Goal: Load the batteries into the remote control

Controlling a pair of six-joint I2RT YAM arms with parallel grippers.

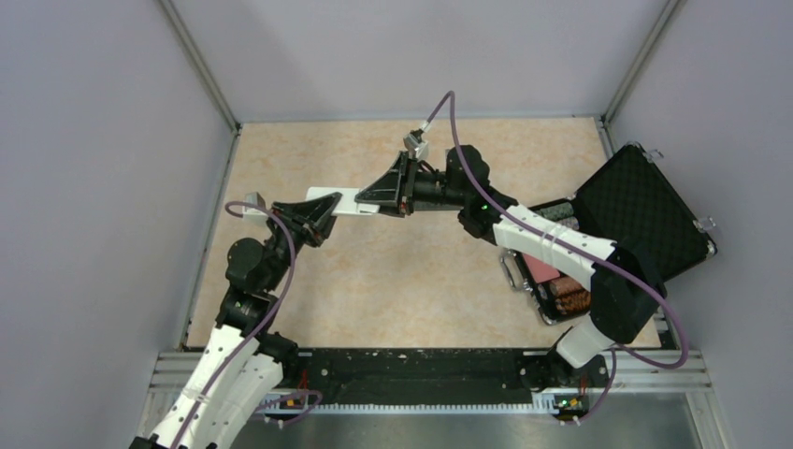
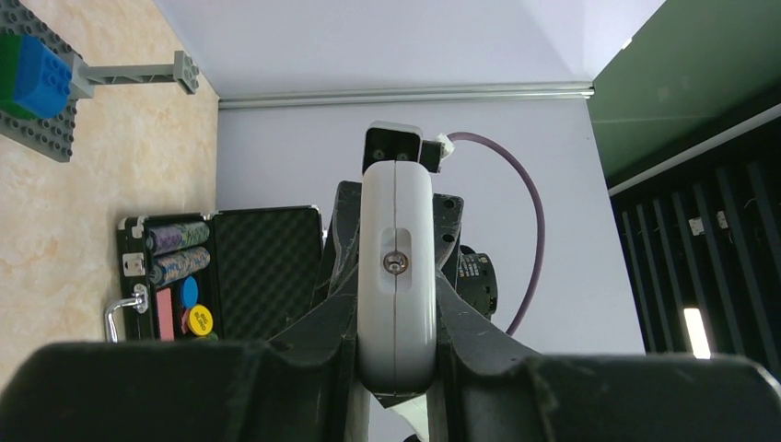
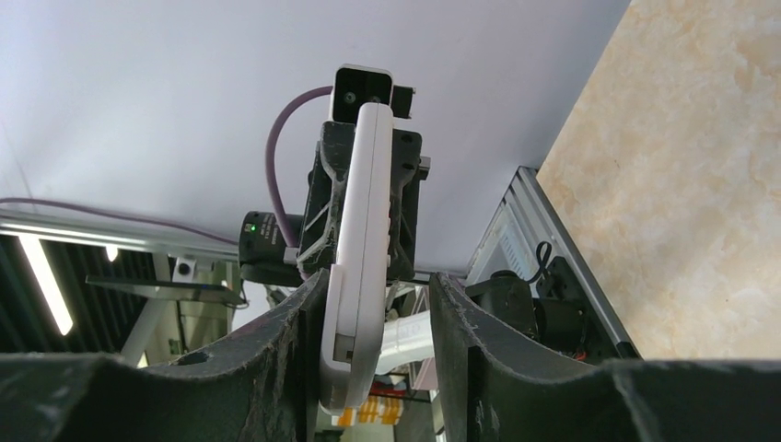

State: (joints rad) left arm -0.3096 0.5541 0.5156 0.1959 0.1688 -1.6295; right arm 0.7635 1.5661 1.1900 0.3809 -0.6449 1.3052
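The white remote control (image 1: 346, 201) hangs above the worktop's far-left part, clamped by the left gripper (image 1: 323, 211), while the right gripper (image 1: 370, 196) straddles its other end loosely, a gap beside one finger, so a twist could lever it free; no batteries show.

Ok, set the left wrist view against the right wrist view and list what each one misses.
Left wrist only: the open chip case, the grey plate with its blue block. Right wrist only: the metal rail at the table edge and a green light on the left arm. Both: the remote control edge-on, left fingers and right fingers at its opposite ends, and the table.
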